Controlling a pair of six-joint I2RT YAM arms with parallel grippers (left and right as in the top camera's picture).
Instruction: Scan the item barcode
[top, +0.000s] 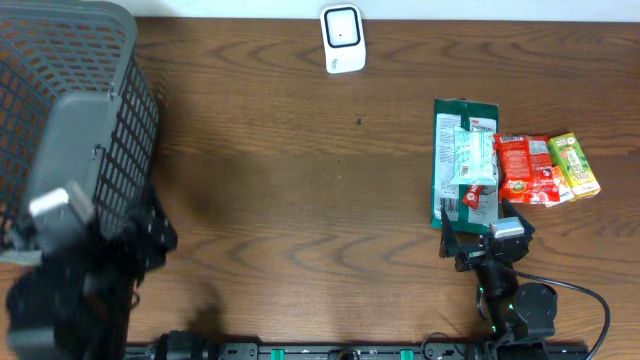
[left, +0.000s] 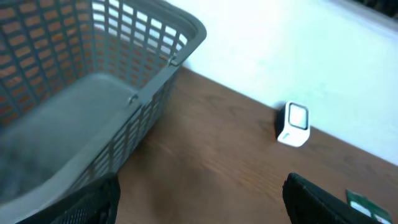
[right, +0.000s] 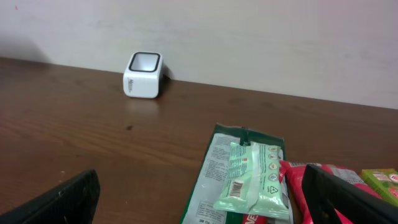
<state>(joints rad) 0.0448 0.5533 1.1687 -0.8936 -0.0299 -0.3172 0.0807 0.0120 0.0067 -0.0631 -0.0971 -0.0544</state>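
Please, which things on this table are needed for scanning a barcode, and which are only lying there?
For the job:
white scanner
pale green packet, barcode facing up
dark green pack under it
red packet
yellow-green box

Just lying about:
grey basket, probably not needed for scanning

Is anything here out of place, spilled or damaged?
Nothing looks spilled or damaged. Only one thing is untidy: a pale green packet lies on top of the dark green packet, with the red packet right beside them.
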